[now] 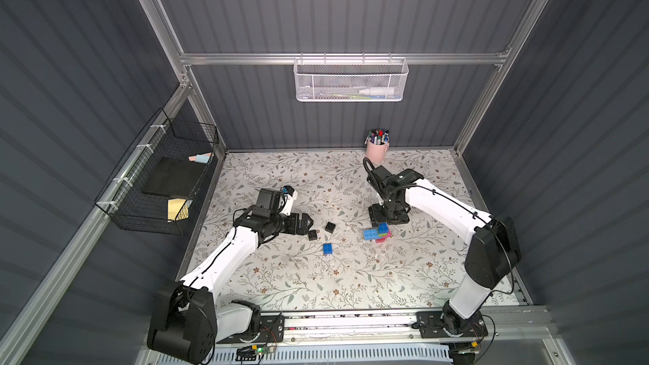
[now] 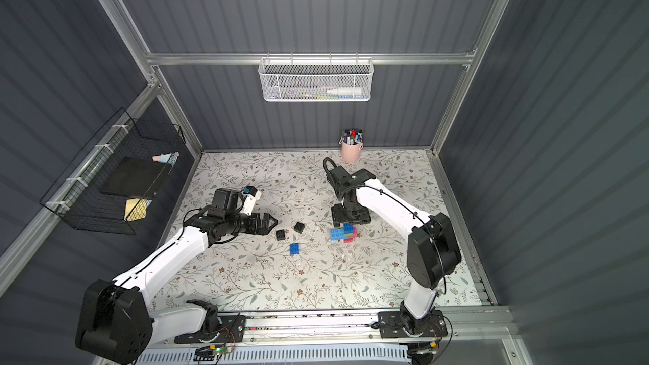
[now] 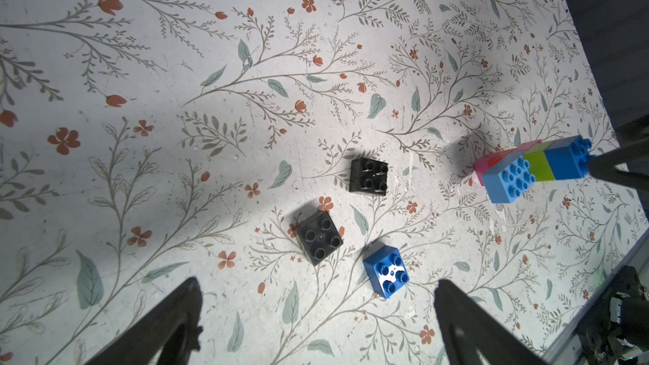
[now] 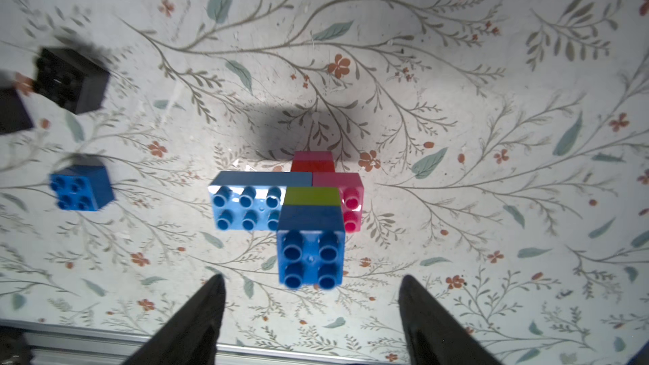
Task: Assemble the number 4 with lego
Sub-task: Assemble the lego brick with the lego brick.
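A joined lego figure [image 1: 376, 234] [image 2: 343, 234] stands on the floral mat right of centre. In the right wrist view it is a long light blue brick [image 4: 246, 205], a dark blue brick [image 4: 310, 244] stacked on a lime green one [image 4: 312, 196], a pink brick [image 4: 351, 201] and a red one [image 4: 312, 161]. My right gripper [image 1: 384, 221] [image 4: 312, 277] hovers just over it, open, its fingers clear of the top brick. Two loose black bricks [image 3: 368, 176] [image 3: 320, 237] and a loose dark blue brick [image 3: 385, 272] lie ahead of my left gripper [image 1: 309, 221] [image 3: 318, 282], which is open and holds nothing.
A pink cup of marker pens [image 1: 377, 150] stands at the back of the mat. A white mesh basket [image 1: 351, 80] hangs on the back wall and a black wire basket [image 1: 165, 184] on the left wall. A metal rail [image 1: 351, 323] runs along the front edge.
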Action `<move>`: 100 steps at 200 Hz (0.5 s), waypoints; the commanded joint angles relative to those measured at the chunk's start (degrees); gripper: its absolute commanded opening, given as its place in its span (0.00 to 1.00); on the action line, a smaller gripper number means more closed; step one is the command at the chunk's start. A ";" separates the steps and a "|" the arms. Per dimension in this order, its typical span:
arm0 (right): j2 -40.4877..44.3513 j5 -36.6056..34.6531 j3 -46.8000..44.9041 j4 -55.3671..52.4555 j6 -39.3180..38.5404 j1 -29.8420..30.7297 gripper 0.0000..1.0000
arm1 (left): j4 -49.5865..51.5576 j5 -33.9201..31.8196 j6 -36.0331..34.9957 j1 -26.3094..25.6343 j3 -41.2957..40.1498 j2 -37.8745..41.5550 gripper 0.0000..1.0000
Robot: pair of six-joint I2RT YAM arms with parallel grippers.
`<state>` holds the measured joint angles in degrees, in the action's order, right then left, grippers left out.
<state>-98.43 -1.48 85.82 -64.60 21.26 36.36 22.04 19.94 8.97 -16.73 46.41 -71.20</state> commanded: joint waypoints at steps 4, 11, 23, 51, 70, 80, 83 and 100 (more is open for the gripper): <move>0.67 1.44 4.27 -3.00 -0.75 1.80 0.91 | 3.16 -1.03 0.00 0.03 0.31 2.00 1.00; 0.07 1.56 5.40 -3.01 -1.08 2.82 0.95 | 3.57 -0.96 0.37 0.03 0.29 2.43 1.00; -1.59 1.70 7.50 -3.00 -1.77 4.54 0.99 | 4.58 -3.50 1.08 0.12 0.17 3.04 0.99; -7.26 3.28 13.94 -3.39 -4.45 8.31 0.99 | 5.42 -3.61 1.67 0.77 -0.55 3.46 0.99; -11.54 3.73 18.61 -3.42 -6.91 10.06 0.99 | 4.87 -3.08 2.69 1.08 -1.61 4.13 0.99; -13.82 4.51 20.58 -3.04 -9.18 10.90 0.99 | 4.91 -2.83 2.94 1.09 -1.76 4.44 0.99; -14.44 4.83 21.02 -2.72 -10.03 11.11 0.99 | 4.87 -2.81 2.96 1.09 -1.76 4.53 1.00; -17.85 6.28 22.32 -0.37 -15.85 12.30 0.99 | 5.03 -2.63 3.13 1.09 -1.95 5.22 0.99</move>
<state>-112.75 2.44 105.89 -65.63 13.78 47.44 25.61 17.39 10.85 -15.97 45.30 -67.99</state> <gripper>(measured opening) 0.989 0.994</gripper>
